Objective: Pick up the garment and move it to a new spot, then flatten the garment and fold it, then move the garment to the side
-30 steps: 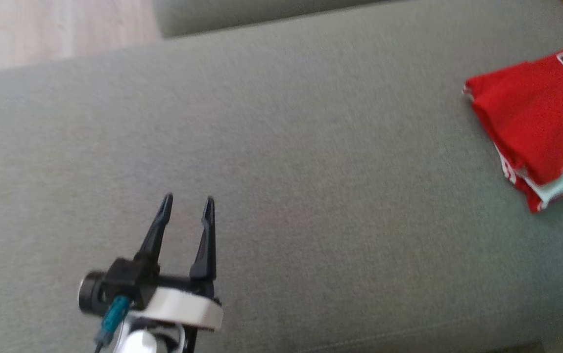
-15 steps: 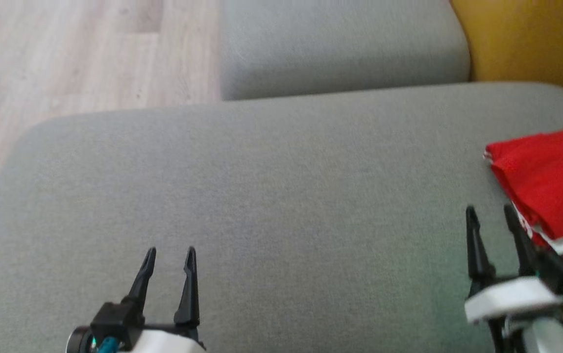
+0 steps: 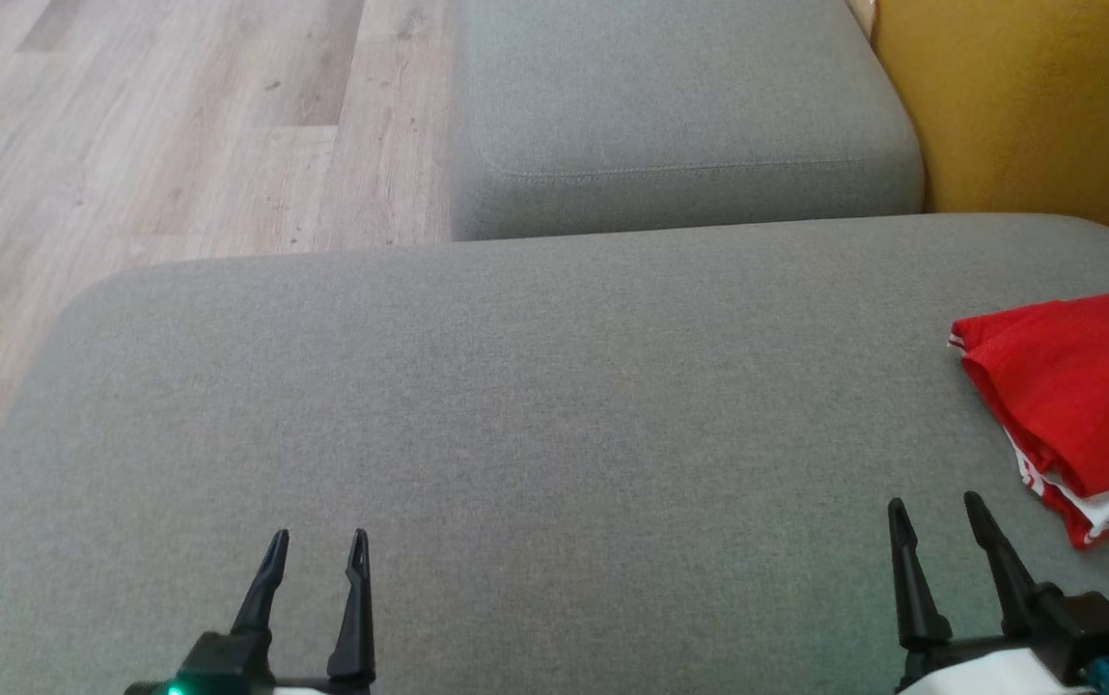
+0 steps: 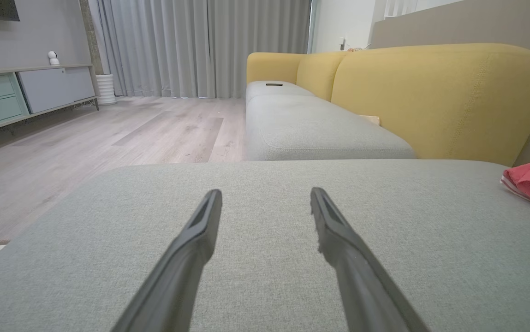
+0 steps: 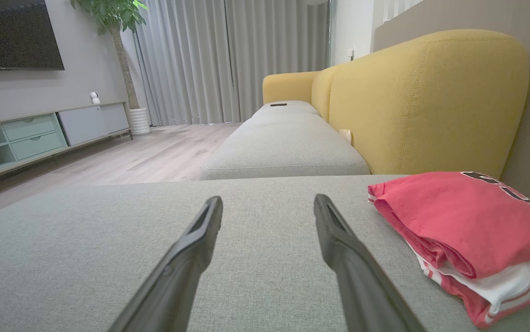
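Garment [image 3: 1070, 396] folded at the frame's right edge
Hold left claw [image 3: 318, 539] and right claw [image 3: 934, 504] (the 2 spread wide, empty) clear of it; task looks done.

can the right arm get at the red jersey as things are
Probably yes: the right gripper is open and empty, and the folded red jersey lies ahead to its right on the grey cushion, nothing between them.

Cushion [image 3: 515, 405] wide open; folded garment [image 3: 1075, 396] at right edge
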